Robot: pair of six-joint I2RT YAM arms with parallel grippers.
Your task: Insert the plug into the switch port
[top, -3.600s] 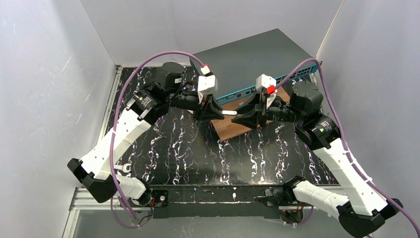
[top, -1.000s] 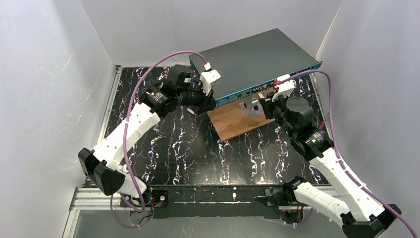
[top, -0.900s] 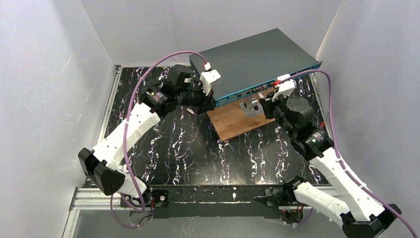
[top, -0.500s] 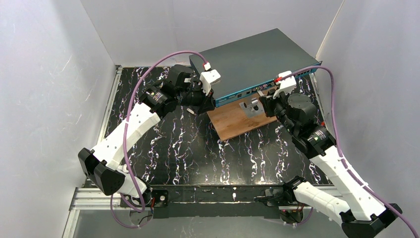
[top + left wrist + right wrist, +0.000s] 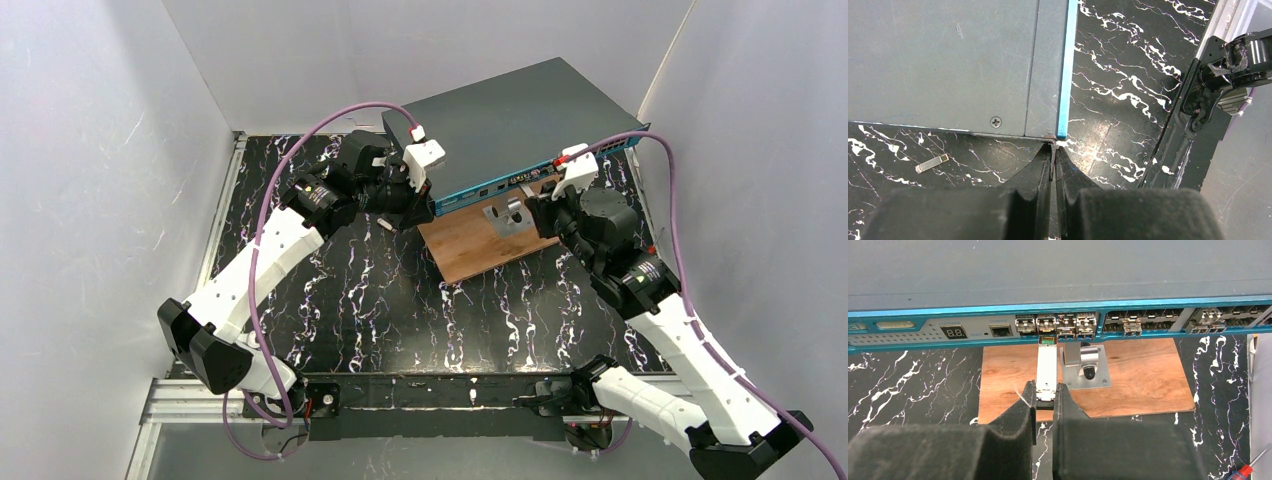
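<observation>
Right wrist: right pincer (image 5: pixel 1045 392) grasping slim silver plug (image 5: pixel 1046 367), green-tipped, near teal-fronted grey switch (image 5: pixel 1048 280); left pincer (image 5: pixel 1053 156) clenched.

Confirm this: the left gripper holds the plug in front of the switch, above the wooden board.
Wrong arm. The right gripper holds the plug in front of the switch, above the wooden board; the right wrist view shows it. The left gripper is shut and empty at the switch's corner.
</observation>
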